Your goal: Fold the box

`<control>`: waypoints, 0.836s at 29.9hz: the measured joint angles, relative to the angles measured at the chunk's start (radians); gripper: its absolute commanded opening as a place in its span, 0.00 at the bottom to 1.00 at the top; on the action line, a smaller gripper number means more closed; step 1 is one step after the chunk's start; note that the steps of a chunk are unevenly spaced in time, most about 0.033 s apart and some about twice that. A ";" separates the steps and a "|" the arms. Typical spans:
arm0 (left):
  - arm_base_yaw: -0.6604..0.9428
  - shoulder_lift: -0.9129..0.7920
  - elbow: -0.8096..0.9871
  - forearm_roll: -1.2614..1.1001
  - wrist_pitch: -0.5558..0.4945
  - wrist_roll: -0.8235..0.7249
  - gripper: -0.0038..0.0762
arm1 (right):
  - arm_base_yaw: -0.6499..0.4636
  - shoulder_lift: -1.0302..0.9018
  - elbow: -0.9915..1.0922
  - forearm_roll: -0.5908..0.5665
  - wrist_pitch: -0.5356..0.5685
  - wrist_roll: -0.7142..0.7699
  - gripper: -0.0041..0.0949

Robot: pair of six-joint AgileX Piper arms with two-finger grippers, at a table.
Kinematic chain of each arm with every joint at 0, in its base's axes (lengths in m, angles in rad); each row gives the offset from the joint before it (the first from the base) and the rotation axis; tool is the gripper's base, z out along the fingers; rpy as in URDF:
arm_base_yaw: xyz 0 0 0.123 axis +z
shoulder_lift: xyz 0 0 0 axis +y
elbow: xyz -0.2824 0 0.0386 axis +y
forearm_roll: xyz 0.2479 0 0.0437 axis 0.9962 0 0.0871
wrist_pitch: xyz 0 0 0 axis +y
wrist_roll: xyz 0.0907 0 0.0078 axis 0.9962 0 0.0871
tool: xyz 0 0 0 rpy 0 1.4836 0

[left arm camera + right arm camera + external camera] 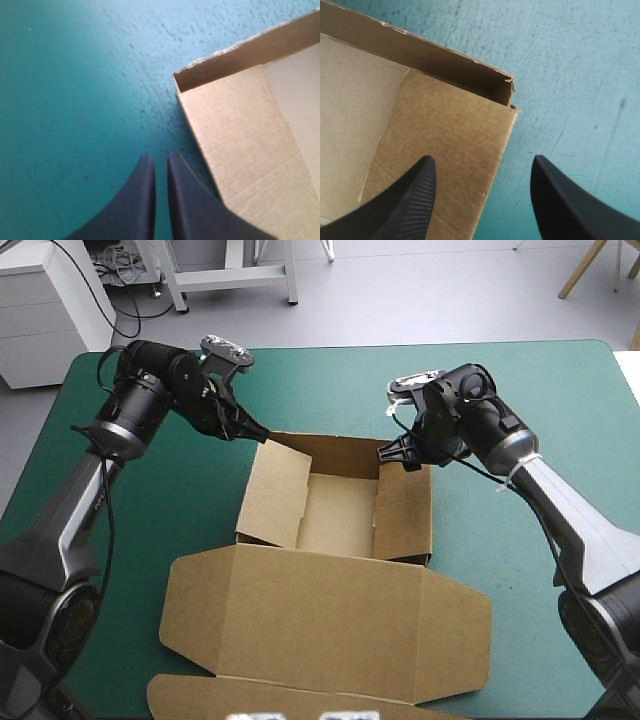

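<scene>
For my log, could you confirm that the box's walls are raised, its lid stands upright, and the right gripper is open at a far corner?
Not quite: the high view shows the lid lying flat on the table; the raised walls and open right gripper are as you say.

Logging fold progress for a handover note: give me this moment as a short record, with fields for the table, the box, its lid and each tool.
table: teal-green cover
box: brown, an open tray with walls raised, side flaps leaning inward
lid: flat on the cover, toward the table's near edge
left tool: shut, empty, over the cover just outside the box's far-left corner
right tool: open, astride the box's right wall near its far-right corner, one finger inside, one outside
</scene>
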 measured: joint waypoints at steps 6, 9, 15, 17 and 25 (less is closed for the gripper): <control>0.000 -0.078 -0.010 -0.013 0.011 0.007 0.04 | 0.000 0.000 0.000 0.010 0.001 0.000 0.57; 0.000 -0.130 -0.010 -0.046 0.011 0.010 0.04 | 0.000 0.000 0.018 0.021 0.000 0.000 0.57; 0.000 -0.216 0.009 -0.060 0.012 0.013 0.04 | 0.000 0.000 0.115 0.037 -0.002 0.001 0.57; 0.000 -0.248 0.043 -0.076 0.012 0.013 0.04 | 0.000 0.000 0.145 0.052 -0.004 0.001 0.55; 0.000 -0.367 0.278 -0.121 0.012 0.057 0.04 | 0.000 0.000 0.188 0.076 -0.026 0.019 0.45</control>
